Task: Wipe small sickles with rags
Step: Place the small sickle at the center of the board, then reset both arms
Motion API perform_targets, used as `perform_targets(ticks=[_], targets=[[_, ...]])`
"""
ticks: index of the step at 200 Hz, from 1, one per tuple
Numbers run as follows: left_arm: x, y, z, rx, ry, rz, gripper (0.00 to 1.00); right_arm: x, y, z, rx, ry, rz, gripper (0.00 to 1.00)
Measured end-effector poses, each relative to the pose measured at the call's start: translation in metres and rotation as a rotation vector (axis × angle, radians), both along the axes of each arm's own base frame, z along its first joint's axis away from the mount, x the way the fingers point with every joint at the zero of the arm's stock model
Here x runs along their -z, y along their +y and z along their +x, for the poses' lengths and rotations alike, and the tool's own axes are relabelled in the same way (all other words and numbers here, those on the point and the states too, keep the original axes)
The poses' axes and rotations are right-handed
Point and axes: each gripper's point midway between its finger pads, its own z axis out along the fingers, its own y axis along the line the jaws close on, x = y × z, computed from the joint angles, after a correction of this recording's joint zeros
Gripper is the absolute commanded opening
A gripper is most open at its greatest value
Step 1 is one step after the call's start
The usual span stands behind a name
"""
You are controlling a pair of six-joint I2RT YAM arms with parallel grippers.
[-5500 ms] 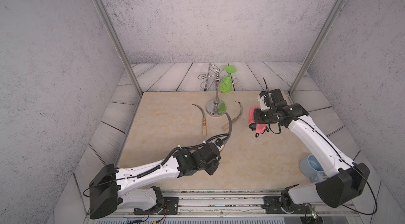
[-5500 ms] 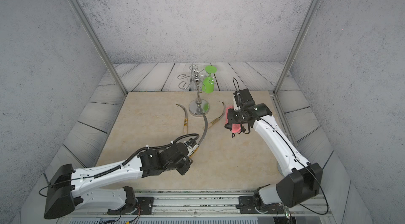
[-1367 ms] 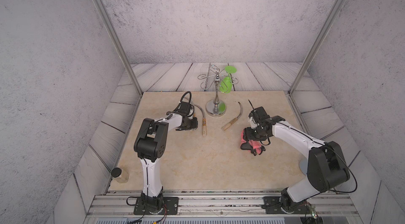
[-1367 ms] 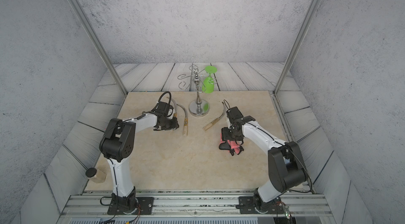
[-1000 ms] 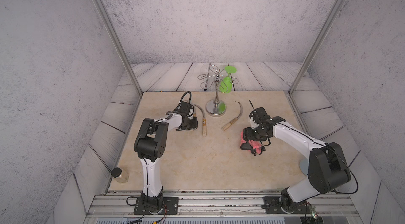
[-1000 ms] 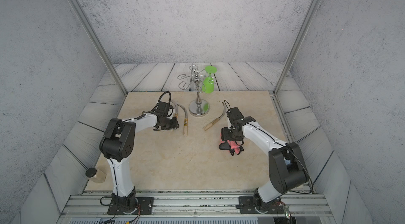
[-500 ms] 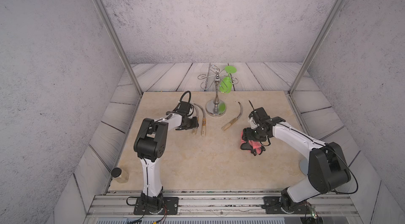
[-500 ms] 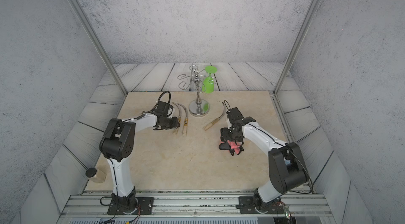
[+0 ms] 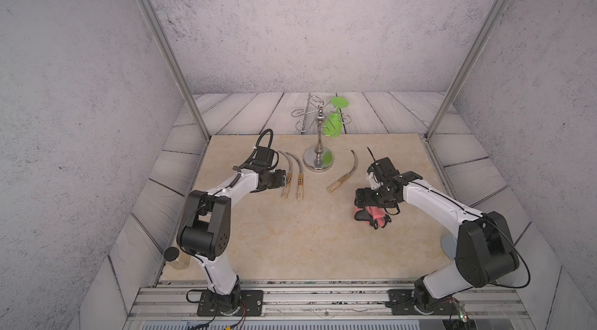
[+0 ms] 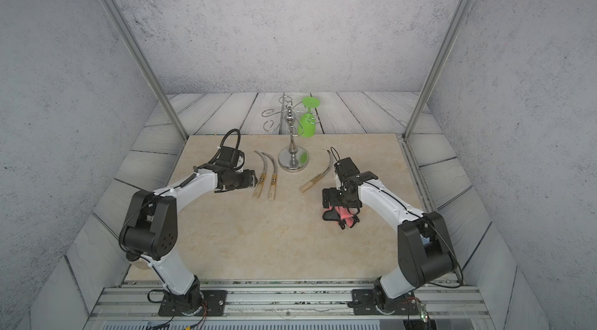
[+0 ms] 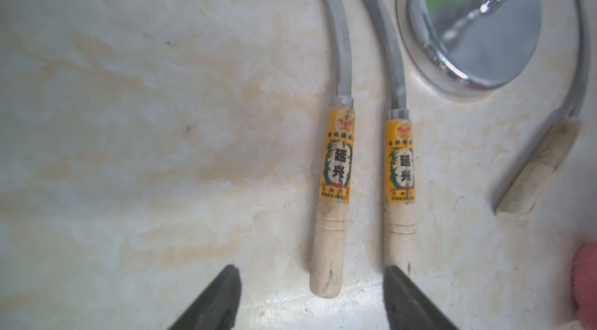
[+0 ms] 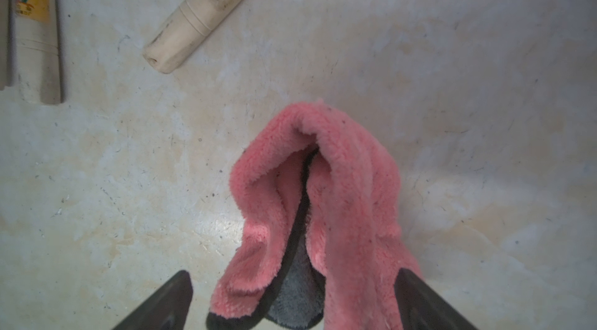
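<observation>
A fluffy pink cloth [image 12: 339, 189] with a black edge lies bunched up on the pale stone-look table [image 12: 484, 86]. The two dark fingers [image 12: 168, 302] of the right gripper [image 12: 294, 275] stand wide apart, one on each side of it. Farther off lie a plain wooden handle [image 12: 206, 15], slanted, and a yellow-labelled wooden handle [image 12: 35, 37].

The tabletop [image 9: 290, 247] [image 10: 258, 247] is viewed whole in both top views from high above its front edge, looking down and toward the back wall [image 9: 307, 37]; the two are nearly equal, shifted slightly sideways. The left wrist view is held close above the tabletop, aimed down at two labelled sickles [image 11: 336, 157] and the base of the chrome stand [image 11: 468, 37]. The right wrist view is set as close, aimed at the pink rag [image 12: 323, 199]. The bare-handled sickle [image 11: 539, 167] [image 12: 206, 12] and that rag are shared by both wrist views.
</observation>
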Motion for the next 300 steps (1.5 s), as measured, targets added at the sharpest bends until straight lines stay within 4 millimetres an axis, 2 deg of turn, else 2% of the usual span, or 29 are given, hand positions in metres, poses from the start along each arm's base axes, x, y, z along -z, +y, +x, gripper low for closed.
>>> perform_targets(ticks=[39,96,119,134,171,199,245,300], targets=[[-0.038,0.027,-0.013,-0.077,-0.079,0.042,1.00,-0.022,-0.006,0.000,0.012,-0.070,-0.009,0.99],[-0.091,0.085,-0.043,-0.244,-0.252,0.206,1.00,-0.043,-0.017,0.006,0.045,-0.150,-0.042,0.99],[-0.103,0.107,-0.048,-0.299,-0.325,0.294,1.00,-0.050,-0.020,0.012,0.059,-0.183,-0.057,0.99],[-0.098,0.118,-0.050,-0.315,-0.353,0.352,1.00,-0.056,-0.024,0.014,0.067,-0.210,-0.068,0.99],[-0.064,0.144,-0.052,-0.335,-0.363,0.497,1.00,-0.086,-0.031,0.023,0.086,-0.356,-0.073,0.99],[-0.054,0.164,-0.045,-0.399,-0.409,0.539,1.00,-0.105,-0.040,0.032,0.126,-0.469,-0.084,0.99],[-0.028,0.175,-0.028,-0.407,-0.440,0.585,1.00,-0.104,-0.063,0.040,0.194,-0.586,-0.170,0.99],[-0.016,0.175,-0.021,-0.374,-0.510,0.552,1.00,-0.105,-0.091,0.038,0.236,-0.756,-0.292,0.99]])
